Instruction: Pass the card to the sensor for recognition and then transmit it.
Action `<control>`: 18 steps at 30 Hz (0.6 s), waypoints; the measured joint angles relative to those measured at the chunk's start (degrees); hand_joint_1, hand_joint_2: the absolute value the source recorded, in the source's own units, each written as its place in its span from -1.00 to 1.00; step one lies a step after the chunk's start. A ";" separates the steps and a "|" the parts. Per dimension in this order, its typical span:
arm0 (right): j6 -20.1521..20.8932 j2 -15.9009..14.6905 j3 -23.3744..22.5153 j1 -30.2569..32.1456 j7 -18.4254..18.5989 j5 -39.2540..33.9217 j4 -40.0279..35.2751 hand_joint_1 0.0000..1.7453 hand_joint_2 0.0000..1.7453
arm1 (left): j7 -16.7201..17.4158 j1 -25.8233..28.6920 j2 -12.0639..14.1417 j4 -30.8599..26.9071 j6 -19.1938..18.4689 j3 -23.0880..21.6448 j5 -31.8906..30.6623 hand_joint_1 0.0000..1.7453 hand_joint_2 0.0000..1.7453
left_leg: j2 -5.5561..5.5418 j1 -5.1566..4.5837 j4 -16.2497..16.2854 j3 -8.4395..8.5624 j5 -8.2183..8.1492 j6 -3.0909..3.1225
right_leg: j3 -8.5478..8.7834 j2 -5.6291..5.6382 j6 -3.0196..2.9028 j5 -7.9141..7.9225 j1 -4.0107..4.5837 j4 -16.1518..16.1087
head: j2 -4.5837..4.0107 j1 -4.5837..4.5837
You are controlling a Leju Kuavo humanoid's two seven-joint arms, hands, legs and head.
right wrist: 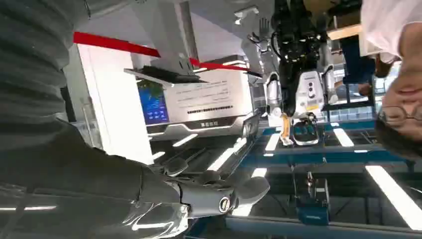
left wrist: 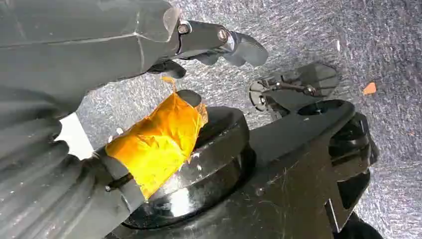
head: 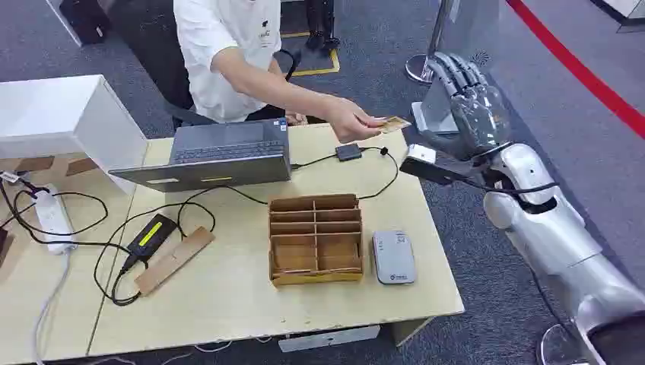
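Across the tabletop [head: 228,296], a person's hand [head: 351,122] offers the card [head: 394,124] at upper centre — just short of the robot's right hand [head: 465,95], raised, fingers spread, holding nothing. A mistimed closure could drop it; the left hand is open and empty.

Left hand [left wrist: 149,74] comes in from the picture's left edge: grey ribbed cover [left wrist: 30,169], thick grey thumb [left wrist: 219,42] extended, dark fingers partly curled, nothing in them. One finger is wrapped in crinkled orange-yellow tape [left wrist: 157,142]. Grey speckled carpet [left wrist: 308,30] lies behind the hand. A small orange scrap [left wrist: 369,88] lies on the carpet, well apart from the hand.
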 joint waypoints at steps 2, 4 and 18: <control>-0.90 1.16 0.59 -0.28 -0.04 0.00 0.33 -1.00 1.00 | -0.44 0.00 0.04 0.00 -0.26 0.00 -0.20 -1.00 1.00 | 0.03 0.00 0.00 -0.01 0.00 0.00 | 0.00 0.03 0.00 0.00 0.00 0.00 | 0.00 0.02; -1.88 2.89 1.33 -0.51 0.20 0.79 0.81 -1.00 1.00 | -1.40 -0.05 0.13 0.00 -0.59 0.00 -0.92 -1.00 1.00 | 0.05 0.00 0.00 0.03 0.00 0.00 | -0.01 0.06 0.00 0.00 0.00 -0.01 | 0.00 0.00; -4.28 9.51 4.81 -0.53 1.16 -0.07 4.13 1.00 1.00 | -2.36 0.01 0.15 0.00 -0.57 -0.02 -2.12 -1.00 1.00 | 0.00 0.00 0.00 0.02 0.03 -0.05 | -0.02 0.01 0.00 0.00 0.01 -0.01 | 0.00 0.00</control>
